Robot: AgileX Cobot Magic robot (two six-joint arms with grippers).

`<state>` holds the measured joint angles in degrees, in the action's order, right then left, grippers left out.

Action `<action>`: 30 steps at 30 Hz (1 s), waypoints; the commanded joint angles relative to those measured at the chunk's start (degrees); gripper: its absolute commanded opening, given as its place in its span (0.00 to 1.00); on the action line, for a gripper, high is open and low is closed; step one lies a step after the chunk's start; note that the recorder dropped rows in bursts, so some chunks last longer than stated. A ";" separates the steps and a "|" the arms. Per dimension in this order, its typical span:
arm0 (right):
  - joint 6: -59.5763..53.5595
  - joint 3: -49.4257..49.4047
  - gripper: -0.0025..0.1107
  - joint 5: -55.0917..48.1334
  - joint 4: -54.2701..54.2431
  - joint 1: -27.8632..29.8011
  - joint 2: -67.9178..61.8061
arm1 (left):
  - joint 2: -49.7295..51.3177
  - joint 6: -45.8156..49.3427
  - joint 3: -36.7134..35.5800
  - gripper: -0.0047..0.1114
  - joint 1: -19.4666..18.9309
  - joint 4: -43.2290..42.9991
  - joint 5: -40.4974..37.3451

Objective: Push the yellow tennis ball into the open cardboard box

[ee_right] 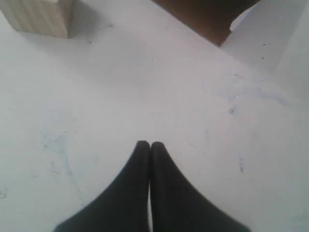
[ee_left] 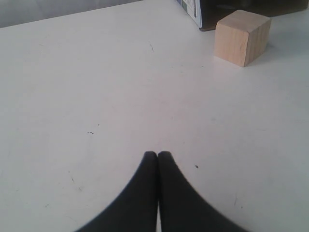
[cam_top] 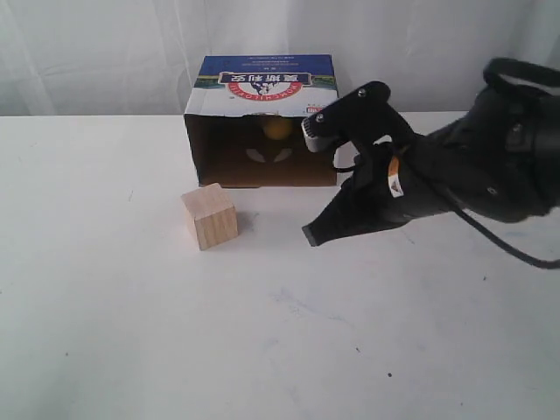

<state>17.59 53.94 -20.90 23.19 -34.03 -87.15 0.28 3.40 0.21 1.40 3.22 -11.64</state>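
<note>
We see the small mustard-yellow tennis ball (cam_top: 278, 129) deep inside the open brown cardboard box (cam_top: 267, 83). It lies beyond our right gripper (cam_top: 311, 234), the nearer one, whose fingers are pressed together just outside the opening. Only the exterior view shows the ball; the wrist views show the left gripper (ee_left: 158, 154), likewise closed, and the pale wooden cube (ee_left: 241, 36).

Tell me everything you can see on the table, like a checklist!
Surface: white table, with small dark specks and faint scuffs.
Job's things: yellow tennis ball sits inside the open cardboard box, whose opening faces the exterior camera.
Clutter: wooden cube in front of the box, apart from it.
Grippers: left gripper shut, holding nothing; right gripper shut, holding nothing, low near the box front.
Cables: black cable trails over the table on the right.
Surroundings: white curtain behind the table.
</note>
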 commanded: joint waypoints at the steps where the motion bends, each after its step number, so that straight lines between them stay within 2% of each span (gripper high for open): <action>1: 2.04 -7.36 0.02 7.98 -0.84 -0.19 6.42 | -0.28 -0.43 -0.21 0.04 -0.16 0.24 0.08; 6: 2.04 -12.49 0.02 11.47 -5.75 -0.19 10.20 | -0.28 -0.43 -0.21 0.04 -0.16 0.24 0.08; 8: 2.04 -15.89 0.02 18.28 -7.78 -0.19 10.92 | -0.28 -0.43 -0.21 0.04 -0.16 0.24 0.08; 9: 2.04 -18.17 0.02 24.80 -8.54 -0.19 11.19 | -0.28 -0.43 -0.21 0.04 -0.16 0.24 0.08; 12: 2.04 -22.28 0.02 32.21 -12.44 -0.19 11.76 | -0.28 -0.43 -0.21 0.04 -0.16 0.24 0.08; 19: 2.04 -27.20 0.02 33.55 -14.60 -0.19 16.75 | -0.28 -0.43 -0.21 0.04 -0.16 0.24 0.08; 24: 2.04 -27.45 0.02 29.59 -14.84 -0.08 22.71 | -0.28 -0.43 -0.21 0.04 -0.16 0.24 0.08; 30: 2.04 -29.05 0.02 27.04 -14.60 3.77 30.47 | -0.28 -0.43 -0.21 0.04 -0.16 0.24 0.08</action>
<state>19.48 26.39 7.04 8.89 -32.24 -60.01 0.28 3.40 0.21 1.40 3.22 -11.64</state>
